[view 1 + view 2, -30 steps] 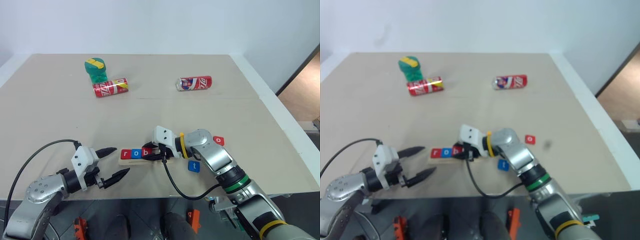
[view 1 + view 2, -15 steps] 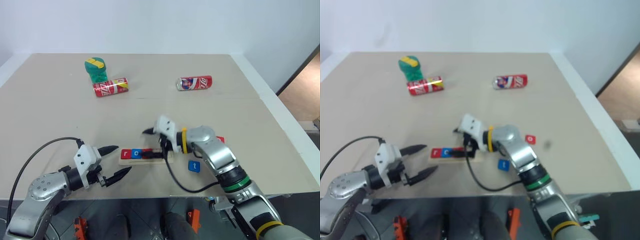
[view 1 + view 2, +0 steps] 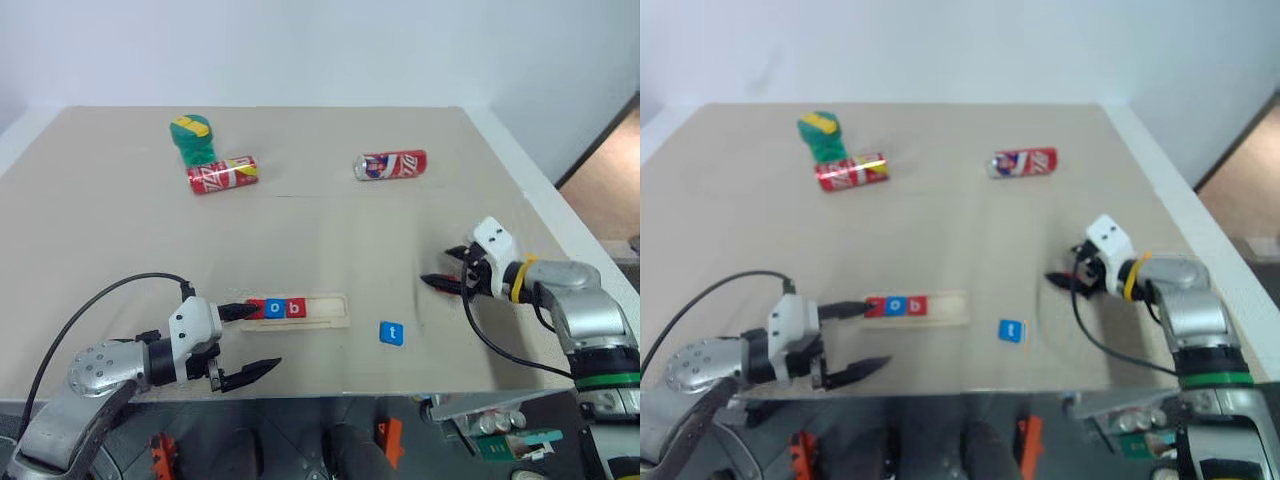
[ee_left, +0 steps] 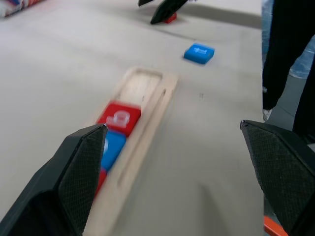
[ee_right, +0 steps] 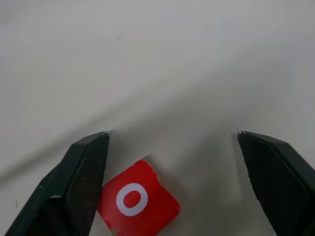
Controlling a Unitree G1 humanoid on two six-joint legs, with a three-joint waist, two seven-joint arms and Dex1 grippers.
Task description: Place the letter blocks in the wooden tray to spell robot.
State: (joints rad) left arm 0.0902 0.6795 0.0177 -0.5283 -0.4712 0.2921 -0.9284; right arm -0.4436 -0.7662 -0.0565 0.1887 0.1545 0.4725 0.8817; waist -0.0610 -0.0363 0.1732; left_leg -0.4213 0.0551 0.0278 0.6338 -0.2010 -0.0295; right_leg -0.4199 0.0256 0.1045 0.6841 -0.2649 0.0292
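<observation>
- I see the table [image 3: 330, 215], with two soda cans [image 3: 222, 174] lying at its far side.
- The wooden tray [image 3: 322, 309] holds three letter blocks [image 3: 275, 308] at its left end.
- My right gripper [image 5: 172, 142] is spread wide above the red o tile [image 5: 137, 202].
- My left gripper [image 3: 255, 341] gapes empty beside the tray.
- The blue t tile [image 3: 391, 333] lies loose nearby.

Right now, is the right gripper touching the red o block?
Apart. In the right wrist view the red o block lies flat on the table between the open fingers of the right gripper, close by the left finger, with bare table only on its right side.
</observation>
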